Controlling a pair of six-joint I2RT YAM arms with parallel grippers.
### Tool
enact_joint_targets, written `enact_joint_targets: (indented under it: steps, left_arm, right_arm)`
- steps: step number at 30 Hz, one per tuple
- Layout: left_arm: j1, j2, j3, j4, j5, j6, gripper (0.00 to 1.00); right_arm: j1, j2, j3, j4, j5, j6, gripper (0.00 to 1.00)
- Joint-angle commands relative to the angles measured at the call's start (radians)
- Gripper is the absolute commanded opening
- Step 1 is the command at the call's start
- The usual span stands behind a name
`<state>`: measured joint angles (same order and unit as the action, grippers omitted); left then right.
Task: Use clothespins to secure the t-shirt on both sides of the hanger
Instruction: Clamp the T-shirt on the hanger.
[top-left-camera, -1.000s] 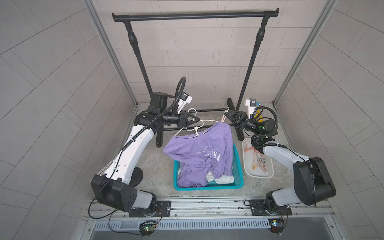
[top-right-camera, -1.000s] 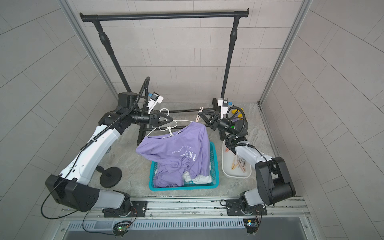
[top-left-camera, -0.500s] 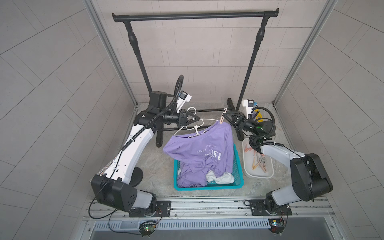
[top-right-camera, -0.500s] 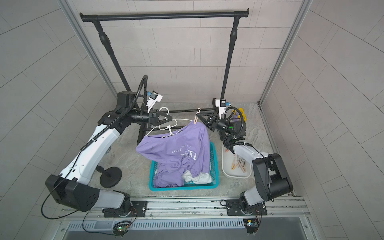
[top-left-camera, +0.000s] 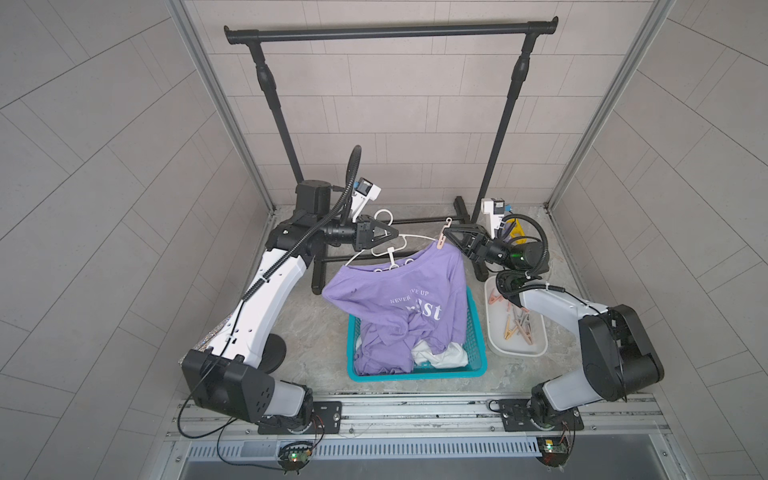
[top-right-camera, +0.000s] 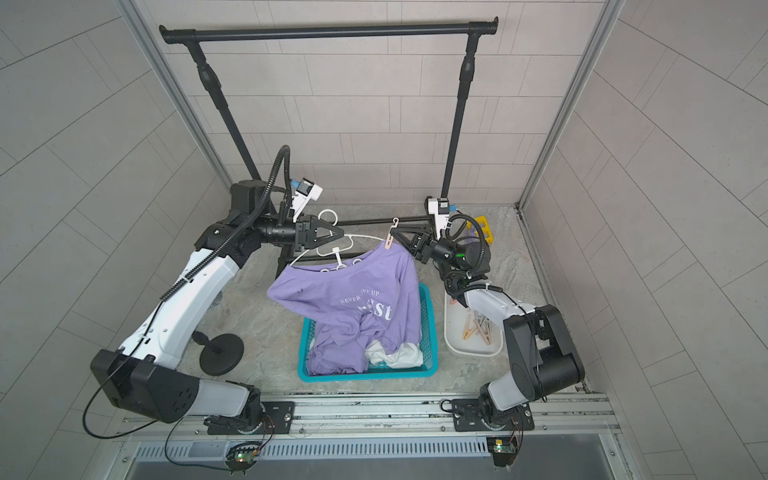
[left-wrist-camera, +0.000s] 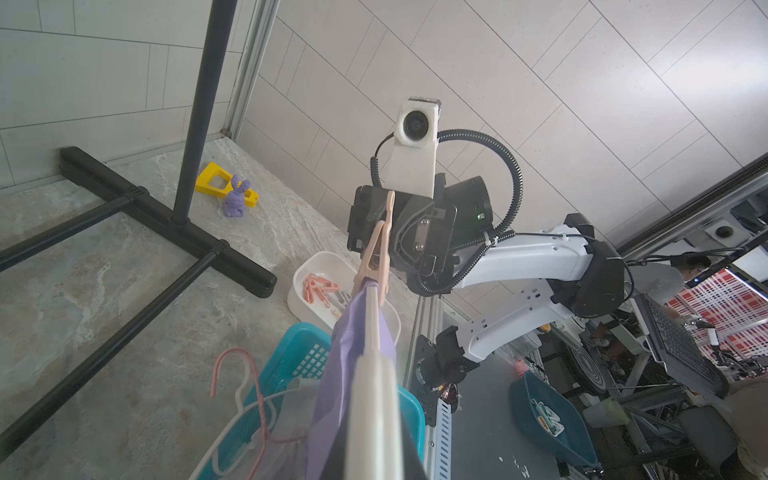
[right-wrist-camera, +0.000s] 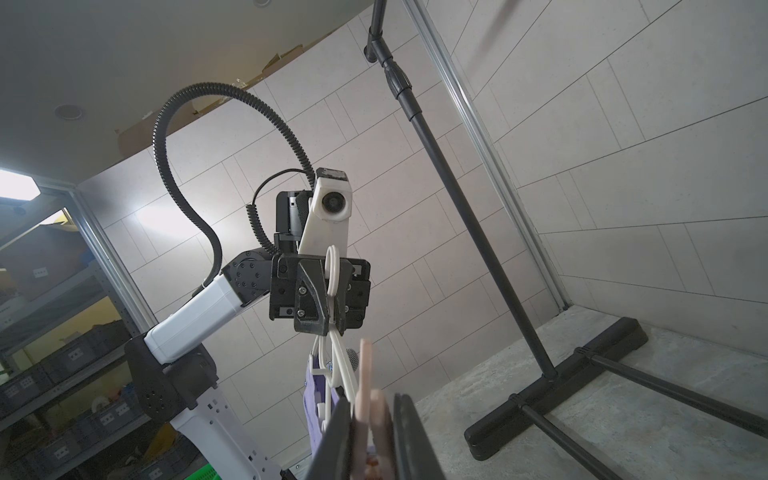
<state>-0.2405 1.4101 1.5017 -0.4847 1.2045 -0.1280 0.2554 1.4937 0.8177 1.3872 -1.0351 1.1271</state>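
currently the first side is in hand and the second is not started. in both top views the left gripper (top-left-camera: 395, 233) is clenched on the neck of the hanger (right-wrist-camera: 344, 368), just under its hook, and holds it off the floor. the right gripper (top-left-camera: 452, 233) is clamped on the handle end of one pin (top-left-camera: 440, 242) at the hanger's 3 o'clock end. in the left wrist view the pin's mouth sits over the shirt (top-left-camera: 399, 299) and the hanger arm beneath it; whether it is fully seated cannot be told. judged from this, one pin is set but not let go. the 9 o'clock end bears no pin, and its arm shows bare above the sagging shoulder.

materials:
- hanger: thin white plastic, rigid, with curved arms.
- shirt: soft purple knit, white lettering, limp; its hem lies bunched in the teal mesh basket (top-left-camera: 415, 376) at 6 o'clock.
- pin: peach, slim, sprung.
- spare pins (top-left-camera: 517, 328): salmon, tan and grey, heaped in the smooth white tray (top-left-camera: 519, 353), at 3 o'clock of the basket.
- rack (top-left-camera: 390, 33): black tube, at 12 o'clock.
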Motion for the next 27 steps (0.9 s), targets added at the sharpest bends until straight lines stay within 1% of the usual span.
enact_joint_targets:
  steps: [1,3,4,6,8,11,13,14,15,19,23,25,27]
  left_arm:
    - [0.009,-0.014,0.007,0.071,0.026,-0.012,0.0]
    - [0.009,-0.014,0.004,0.071,0.022,-0.013,0.0]
    - [0.008,-0.016,0.003,0.07,0.019,-0.013,0.0]
    - [0.009,-0.018,0.002,0.066,0.009,-0.011,0.0]
    - [0.009,-0.016,0.005,0.05,-0.008,0.0,0.0]
    - [0.007,-0.009,0.015,0.024,-0.031,0.015,0.0]
    - [0.005,-0.008,0.017,0.008,-0.036,0.026,0.0]
    - [0.005,-0.008,0.017,0.001,-0.04,0.033,0.0]
    - [0.005,-0.011,0.015,-0.006,-0.05,0.04,0.0]
    - [0.0,-0.014,0.002,-0.01,-0.083,0.042,0.0]
    - [-0.013,-0.021,-0.007,-0.027,-0.138,0.05,0.0]
    - [-0.021,-0.03,-0.018,-0.027,-0.167,0.048,0.0]
    - [-0.031,-0.039,-0.03,-0.027,-0.197,0.043,0.0]
  right_arm:
    - [0.011,0.016,0.006,0.031,-0.034,0.014,0.0]
    - [0.011,0.022,0.005,0.031,-0.035,0.014,0.0]
    - [0.01,0.023,0.005,0.026,-0.036,0.015,0.05]
    - [0.011,0.023,0.007,0.016,-0.034,0.016,0.24]
    - [0.004,0.022,0.01,0.001,-0.025,0.012,0.31]
    - [-0.013,0.008,0.008,-0.042,-0.01,-0.003,0.59]
    - [-0.03,-0.018,-0.004,-0.099,0.016,-0.029,0.86]
    - [-0.034,-0.036,-0.011,-0.126,0.023,-0.051,0.94]
    - [-0.036,-0.059,-0.012,-0.196,0.029,-0.09,0.99]
    - [-0.035,-0.153,-0.009,-0.508,0.062,-0.296,1.0]
    - [-0.036,-0.232,-0.007,-0.75,0.133,-0.431,1.0]
    - [-0.035,-0.28,-0.008,-0.866,0.197,-0.492,1.0]
    - [-0.034,-0.335,0.001,-1.034,0.299,-0.565,1.0]
